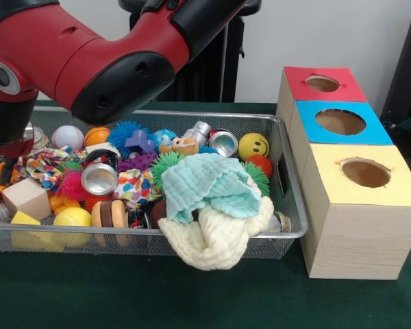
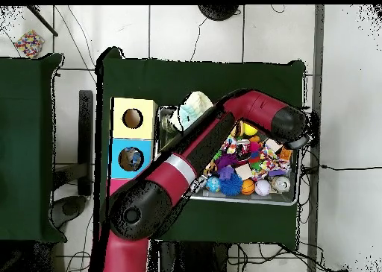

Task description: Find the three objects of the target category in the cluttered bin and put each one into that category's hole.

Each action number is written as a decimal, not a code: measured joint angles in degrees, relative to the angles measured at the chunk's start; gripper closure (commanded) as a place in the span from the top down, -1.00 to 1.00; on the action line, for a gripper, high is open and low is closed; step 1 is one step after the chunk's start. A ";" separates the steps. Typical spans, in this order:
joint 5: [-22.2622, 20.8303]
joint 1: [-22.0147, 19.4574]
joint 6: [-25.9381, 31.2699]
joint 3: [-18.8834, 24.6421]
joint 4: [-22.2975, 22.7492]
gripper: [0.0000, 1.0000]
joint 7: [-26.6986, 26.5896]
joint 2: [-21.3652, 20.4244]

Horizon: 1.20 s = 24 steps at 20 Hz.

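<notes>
The wire mesh bin [image 1: 288,205] is full of mixed items: a baseball [image 1: 67,136], a yellow smiley ball [image 1: 253,146], metal cans [image 1: 99,179], a wooden block [image 1: 27,197] and a teal cloth [image 1: 209,181]. A cream cloth [image 1: 219,240] hangs over its front rim. The hole [image 1: 322,83] in the red-topped box is empty and farthest back in the row. My gripper [image 1: 5,164] is low over the bin's left end, mostly hidden by the arm and the picture's edge. In the overhead view it sits at the bin's right end [image 2: 302,141]. The arm hides the red box's hole there.
The blue-topped box [image 1: 340,122] and the yellow-topped box [image 1: 365,173] stand in a row in front of the red one, right of the bin. My red arm [image 1: 109,62] spans the bin's back left. Green cloth [image 1: 123,295] covers the table.
</notes>
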 measured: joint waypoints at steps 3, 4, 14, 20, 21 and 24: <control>0.02 -0.02 1.62 0.00 0.00 1.00 0.00 -0.01; 0.05 -0.02 1.81 0.02 0.00 1.00 0.00 -0.03; 0.94 -0.02 2.06 1.87 0.01 1.00 0.00 -0.84; 1.06 -0.06 2.08 2.60 -0.18 1.00 0.00 -0.59; 1.06 -0.09 2.08 2.59 -0.28 1.00 0.00 -0.47; 0.96 -0.17 2.17 2.53 -0.68 1.00 0.00 -0.09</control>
